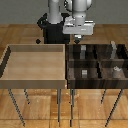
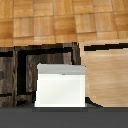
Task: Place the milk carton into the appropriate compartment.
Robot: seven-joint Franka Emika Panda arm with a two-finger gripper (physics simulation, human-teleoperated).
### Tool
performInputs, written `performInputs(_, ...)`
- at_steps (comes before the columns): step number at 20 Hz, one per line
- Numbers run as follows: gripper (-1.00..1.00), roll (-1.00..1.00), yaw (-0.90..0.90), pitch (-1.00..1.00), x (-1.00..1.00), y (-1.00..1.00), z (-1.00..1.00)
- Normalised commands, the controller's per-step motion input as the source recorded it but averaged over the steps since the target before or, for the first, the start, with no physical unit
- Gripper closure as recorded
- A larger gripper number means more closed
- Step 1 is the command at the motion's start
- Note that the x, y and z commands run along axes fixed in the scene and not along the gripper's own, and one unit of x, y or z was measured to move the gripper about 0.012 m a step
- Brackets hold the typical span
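The pincer [image 1: 78, 38] hangs clamped on the milk carton [image 2: 61, 85], carried above the far edge of the dark four-cell tray [image 1: 95, 82]. Lifting looks done; lowering it into the compartment [image 1: 84, 71] with the pale block remains.

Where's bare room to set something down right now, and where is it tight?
Free: the whole floor of the light tan tray, bordered by its four walls, on the exterior view's left. Crowded: the dark four-cell tray; small items sit in at least three cells, and the gripper hangs over its rear cell nearest the tan tray.
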Motion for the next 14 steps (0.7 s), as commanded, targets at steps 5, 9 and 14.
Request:
performInputs(5,1.00,0.00,0.00,0.00,0.00,0.20,0.00)
performInputs(9,1.00,0.00,0.00,0.00,-0.25,0.00,0.00)
performInputs(14,1.00,0.00,0.00,0.00,-1.00,0.00,0.00)
